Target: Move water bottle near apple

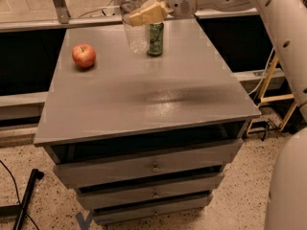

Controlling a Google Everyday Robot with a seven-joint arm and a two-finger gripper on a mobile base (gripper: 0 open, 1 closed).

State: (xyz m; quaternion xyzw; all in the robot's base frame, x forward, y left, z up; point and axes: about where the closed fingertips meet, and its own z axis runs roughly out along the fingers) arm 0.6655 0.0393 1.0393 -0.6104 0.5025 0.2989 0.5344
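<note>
The clear water bottle [135,30] hangs in the air above the back of the grey cabinet top [144,95], held by my gripper [146,12], which is shut around its upper body. The bottle's top is cut off by the upper edge of the view. The red apple [84,55] with yellowish patches rests on the left side of the cabinet top, well to the left of and below the bottle. My white arm [268,13] reaches in from the upper right.
A green soda can [155,39] stands just right of and behind the bottle. The cabinet has drawers [153,166] below. A wooden frame [271,80] stands at the right. A black cable [24,200] lies on the speckled floor at the left.
</note>
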